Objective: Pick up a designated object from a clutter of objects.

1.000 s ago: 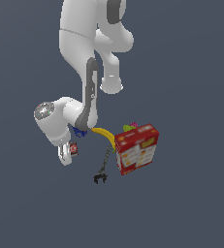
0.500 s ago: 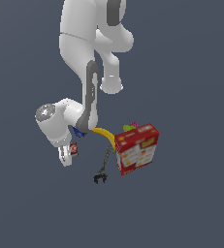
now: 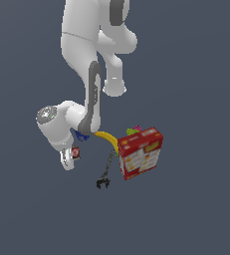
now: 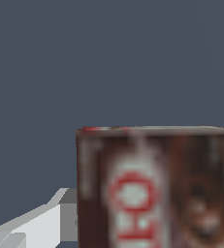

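The small brown-red box [image 3: 76,153] stands on edge at the exterior view's left end of the clutter, right against my gripper [image 3: 68,162]. In the wrist view the box [image 4: 152,189] fills the lower right of the frame close up, dark brown with red and white lettering. One grey finger [image 4: 40,223] lies flush against its side. The other finger is hidden. The gripper looks shut on the box. The blue can [image 3: 81,135] shows partly behind the arm.
A yellow banana [image 3: 106,137] curves toward the large red carton [image 3: 140,152] on the exterior view's right. A black wrench [image 3: 105,174] lies in front of them. Green and pink bits [image 3: 135,130] sit behind the carton. The white arm [image 3: 81,60] rises above the clutter.
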### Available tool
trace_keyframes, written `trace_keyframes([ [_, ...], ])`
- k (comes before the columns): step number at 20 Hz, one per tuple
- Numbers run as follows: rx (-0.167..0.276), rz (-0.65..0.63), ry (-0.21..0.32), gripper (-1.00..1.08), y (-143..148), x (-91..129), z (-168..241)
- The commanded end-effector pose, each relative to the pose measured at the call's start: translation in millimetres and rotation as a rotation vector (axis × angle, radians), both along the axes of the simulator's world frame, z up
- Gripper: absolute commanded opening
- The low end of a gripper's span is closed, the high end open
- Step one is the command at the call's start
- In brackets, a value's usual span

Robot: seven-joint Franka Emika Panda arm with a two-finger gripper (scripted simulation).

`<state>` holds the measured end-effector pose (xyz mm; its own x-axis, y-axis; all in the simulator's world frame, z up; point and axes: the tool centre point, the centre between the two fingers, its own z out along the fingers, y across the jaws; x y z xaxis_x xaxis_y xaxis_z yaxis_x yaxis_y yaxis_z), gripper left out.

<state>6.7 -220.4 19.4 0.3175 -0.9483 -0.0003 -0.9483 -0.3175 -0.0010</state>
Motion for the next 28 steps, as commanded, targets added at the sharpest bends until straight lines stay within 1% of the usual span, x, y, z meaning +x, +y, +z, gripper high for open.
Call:
trace_keyframes([
  [1,0.0,0.0,-0.001,-1.0,1.4,-1.3,4.6],
  [6,0.001,0.0,-0.001,-1.0,6.7,-7.6,22.0],
  [11,0.002,-0.001,-0.001,-1.0,15.2,-17.6,49.8],
  [28,0.002,-0.002,0.0,-1.0,54.3,-64.9,184.9],
])
